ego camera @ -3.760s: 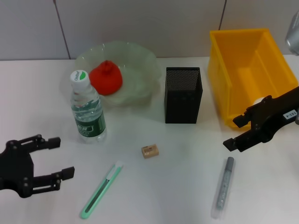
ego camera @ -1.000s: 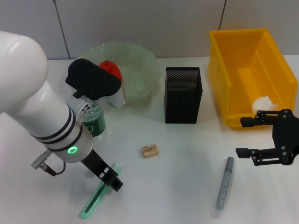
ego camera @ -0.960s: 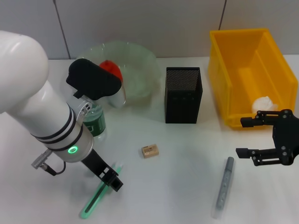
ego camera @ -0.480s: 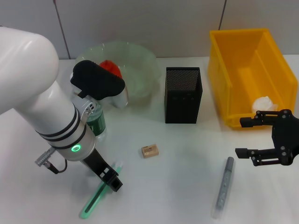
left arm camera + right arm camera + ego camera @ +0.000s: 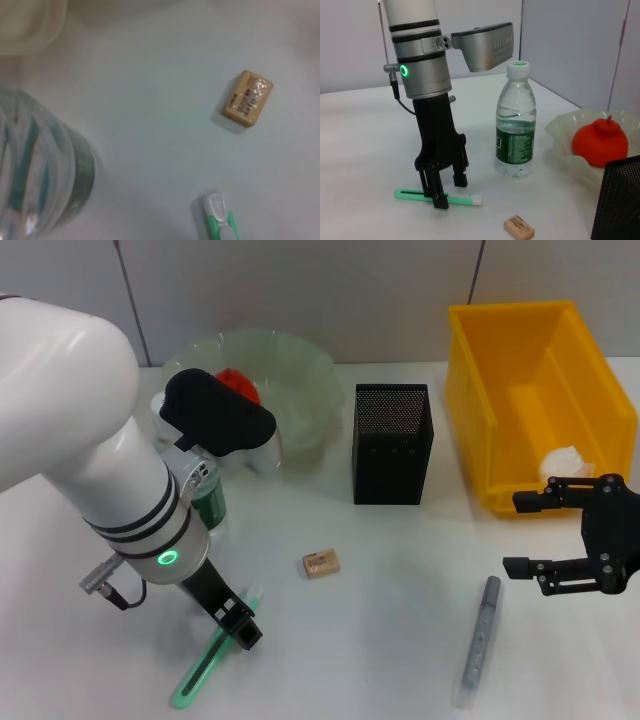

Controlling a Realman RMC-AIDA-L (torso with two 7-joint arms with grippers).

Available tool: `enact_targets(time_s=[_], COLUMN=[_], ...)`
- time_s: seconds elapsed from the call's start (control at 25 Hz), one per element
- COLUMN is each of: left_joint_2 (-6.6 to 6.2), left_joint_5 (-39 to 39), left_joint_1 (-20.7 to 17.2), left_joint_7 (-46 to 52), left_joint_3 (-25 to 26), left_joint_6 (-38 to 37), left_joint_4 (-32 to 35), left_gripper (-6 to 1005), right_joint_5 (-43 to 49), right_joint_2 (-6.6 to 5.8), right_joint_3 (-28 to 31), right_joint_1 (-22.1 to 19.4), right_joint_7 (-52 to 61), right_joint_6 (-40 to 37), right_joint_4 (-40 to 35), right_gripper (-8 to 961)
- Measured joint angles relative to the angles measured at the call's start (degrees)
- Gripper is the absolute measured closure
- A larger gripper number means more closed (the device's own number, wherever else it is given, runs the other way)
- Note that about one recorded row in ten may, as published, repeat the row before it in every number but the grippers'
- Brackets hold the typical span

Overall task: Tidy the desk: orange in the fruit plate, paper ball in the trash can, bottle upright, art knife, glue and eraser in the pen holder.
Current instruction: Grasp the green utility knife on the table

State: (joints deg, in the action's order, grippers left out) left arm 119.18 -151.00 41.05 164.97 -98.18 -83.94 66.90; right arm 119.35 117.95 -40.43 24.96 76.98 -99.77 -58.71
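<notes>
The left gripper (image 5: 441, 191) has come down over the green art knife (image 5: 213, 656) within the last few seconds. Its fingers stand spread, straddling the knife; whether they touch it yet is hard to tell. Pickup looks next. The knife lies flat near the upright bottle (image 5: 516, 122) and the eraser (image 5: 321, 563). The right gripper (image 5: 535, 533), open, hovers beside the yellow bin (image 5: 530, 390), above the glue (image 5: 479, 638).

Print on the eraser (image 5: 247, 97) and bottle (image 5: 516, 130) label seems unreadable
</notes>
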Motion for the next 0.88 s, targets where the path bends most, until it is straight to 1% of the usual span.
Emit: enact_targets(time_s=[0.28,0.76,0.84,0.88], left_joint_2=[0.00,0.00,0.00,0.00], left_joint_5=[0.25,0.31,0.25,0.22], left_joint_1=[0.17,0.17,0.17,0.18], left_joint_7=[0.00,-0.15,-0.16,-0.16], left_joint_3=[-0.16,-0.52,-0.69,-0.79], left_joint_6=[0.08,0.08,0.07,0.08], left_joint_4=[-0.32,-0.37,-0.40,-0.46], left_gripper=[336,490,711,733], right_joint_5=[0.00,0.00,0.00,0.00], right_joint_2=[-0.02,0.02,0.02,0.02], right_joint_3=[0.00,0.00,0.00,0.00], right_joint_1=[0.00,-0.02,0.03,0.03], right_joint_7=[0.00,0.01,0.01,0.01], right_joint_6=[0.02,0.76,0.82,0.82], right_joint_4=[0.00,0.14,0.17,0.17], right_gripper=[177,177,177,177])
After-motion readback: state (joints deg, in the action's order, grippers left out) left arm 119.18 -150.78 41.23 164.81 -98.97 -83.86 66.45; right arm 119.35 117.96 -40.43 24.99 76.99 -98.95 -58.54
